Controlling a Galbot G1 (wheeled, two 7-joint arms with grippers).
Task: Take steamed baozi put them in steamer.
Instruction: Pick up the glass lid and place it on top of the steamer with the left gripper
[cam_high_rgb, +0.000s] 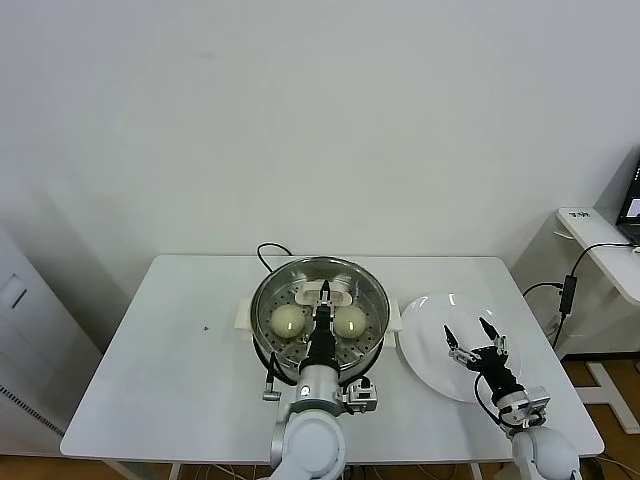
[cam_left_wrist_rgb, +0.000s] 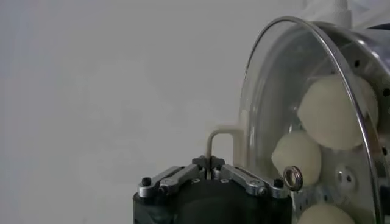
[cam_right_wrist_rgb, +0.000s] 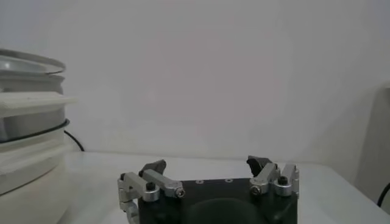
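Basically, left gripper (cam_high_rgb: 324, 292) holds the glass lid (cam_left_wrist_rgb: 317, 115) by its handle with closed jaws over the steamer (cam_high_rgb: 372, 283); slip drops it on baozi (cam_high_rgb: 288, 319); right gripper (cam_high_rgb: 474, 338) open above plate (cam_high_rgb: 425, 330).

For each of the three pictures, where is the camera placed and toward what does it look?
Head view: on the head, looking down at the table, steamer and white plate; both arms show.
Left wrist view: behind the shut left gripper, facing the glass lid with baozi behind it.
Right wrist view: behind the open right gripper, facing the wall.
Shared: the steamer appears in all views.
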